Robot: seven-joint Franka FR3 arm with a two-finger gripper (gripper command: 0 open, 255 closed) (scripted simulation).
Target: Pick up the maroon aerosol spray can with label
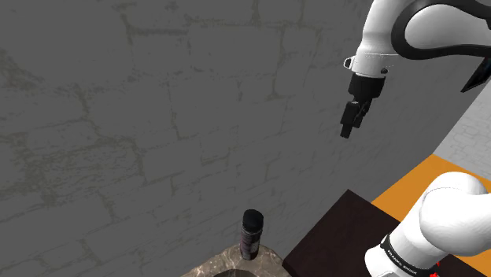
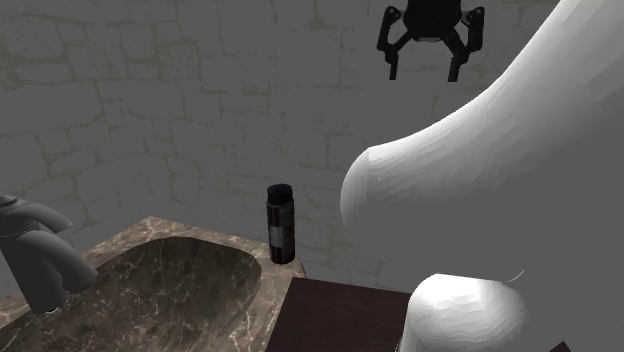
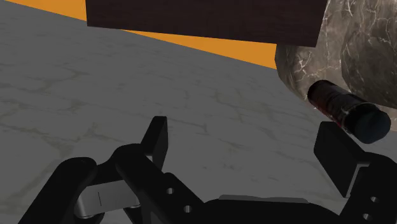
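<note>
The gripper (image 1: 350, 120) hangs high in the air in front of the grey stone wall (image 1: 118, 118), well above and apart from everything below it. Its fingers (image 3: 156, 140) stand wide apart with nothing between them, touching nothing. The can (image 2: 280, 224) is down on the marble tabletop (image 2: 150, 230), upright, dark maroon with a black cap and a pale label band round its body. It stands at the back corner of the tabletop, close to the wall and just past the rim of the sink (image 2: 170, 290). A dark tap (image 2: 40, 250) rises at the sink's far side, well apart from the can. The brown top of the stand (image 1: 338, 236) lies next to the tabletop's edge near the can, and an orange floor (image 1: 417, 185) shows beyond it.
</note>
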